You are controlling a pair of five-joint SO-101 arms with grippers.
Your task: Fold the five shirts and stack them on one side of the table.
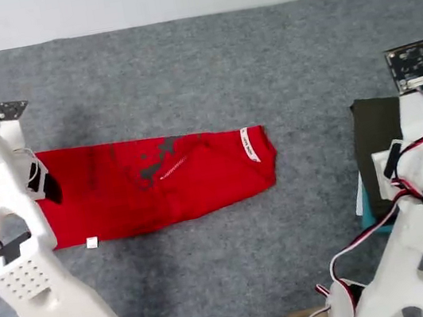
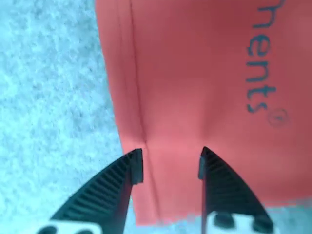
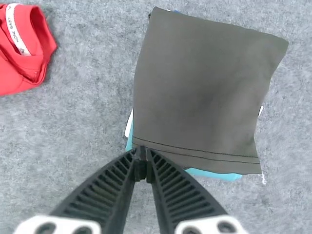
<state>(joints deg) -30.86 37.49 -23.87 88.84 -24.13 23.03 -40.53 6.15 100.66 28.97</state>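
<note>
Two folded shirts at least, a dark shirt over a teal shirt, sit stacked at the right of the counter. The red shirt lies centre-left, folded only lengthwise and apparently unfinished. The left end effector hangs open over its left hem; the right end effector is closed, well above the dark shirt.

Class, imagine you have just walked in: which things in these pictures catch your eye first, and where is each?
A red shirt, folded into a long strip, lies across the grey table, with the left pincer open over its hemmed end. On the right arm's side a folded dark shirt lies on a turquoise garment, with the right pincer shut, high above the dark shirt.
</note>
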